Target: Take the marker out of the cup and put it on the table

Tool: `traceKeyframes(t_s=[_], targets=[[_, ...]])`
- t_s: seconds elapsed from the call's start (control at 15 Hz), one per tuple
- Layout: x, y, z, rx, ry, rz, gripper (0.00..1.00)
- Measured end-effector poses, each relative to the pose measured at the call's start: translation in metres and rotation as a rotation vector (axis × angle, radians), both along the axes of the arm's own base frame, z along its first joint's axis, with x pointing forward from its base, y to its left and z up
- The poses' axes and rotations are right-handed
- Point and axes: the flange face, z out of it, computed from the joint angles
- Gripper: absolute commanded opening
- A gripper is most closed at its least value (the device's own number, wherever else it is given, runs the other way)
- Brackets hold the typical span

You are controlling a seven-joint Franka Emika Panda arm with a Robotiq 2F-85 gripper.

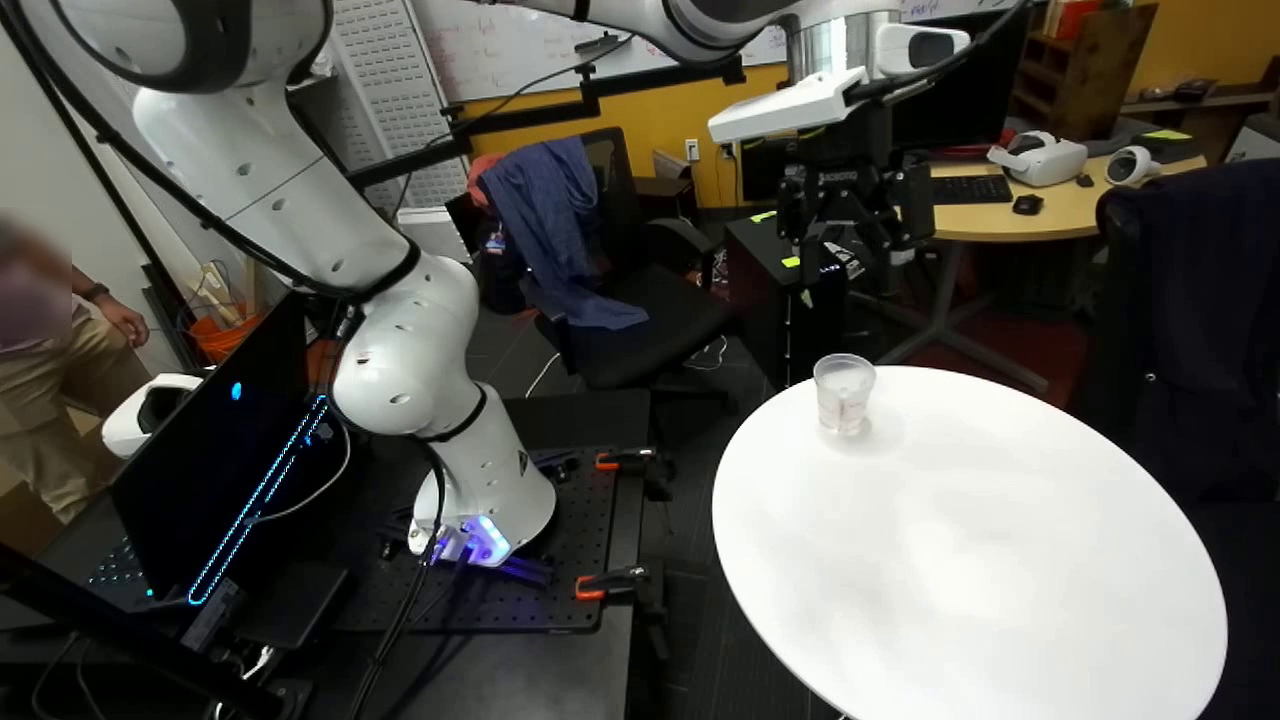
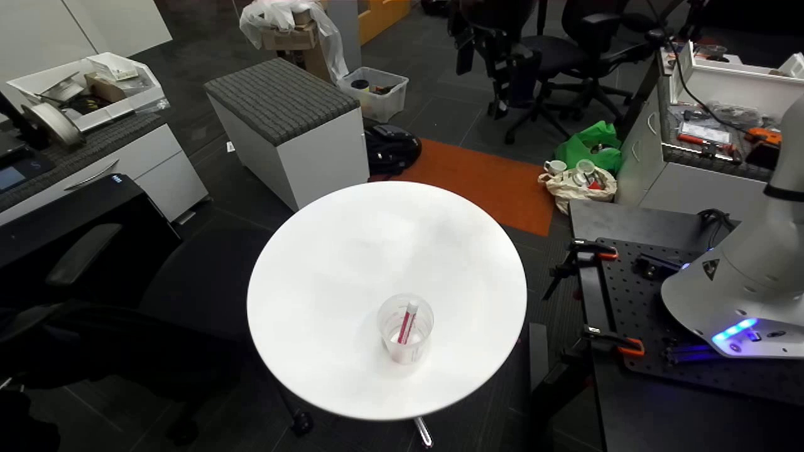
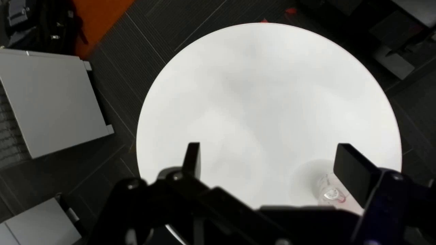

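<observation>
None of the task's steps looks done: the red marker (image 2: pixel 407 322) leans inside the clear cup (image 1: pixel 843 397), which stands upright by the far left edge of the white tabletop (image 1: pixel 960 560) in an exterior view. The fingers (image 3: pixel 352 172) stand wide apart, holding nothing, well above the tabletop. Left to do, by my judgement: grip the marker, lift it past the cup's rim and lay it on the tabletop, inside the edge. Counted: one marker, one cup, one tabletop, two fingers.

Arm (image 1: pixel 290 200) is up and bent, reaching out from its base (image 1: pixel 495 485); gripper (image 3: pixel 268 149) points down, fingers (image 3: pixel 352 170) spread wide in wrist view.
</observation>
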Motion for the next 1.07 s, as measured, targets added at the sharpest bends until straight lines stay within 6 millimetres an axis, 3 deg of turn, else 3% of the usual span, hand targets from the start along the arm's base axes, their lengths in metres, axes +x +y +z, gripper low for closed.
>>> traceKeyframes(t_s=[1.07], targets=[[0.045, 0.06, -0.051, 0.004, 0.217, 0.46, 1.0]])
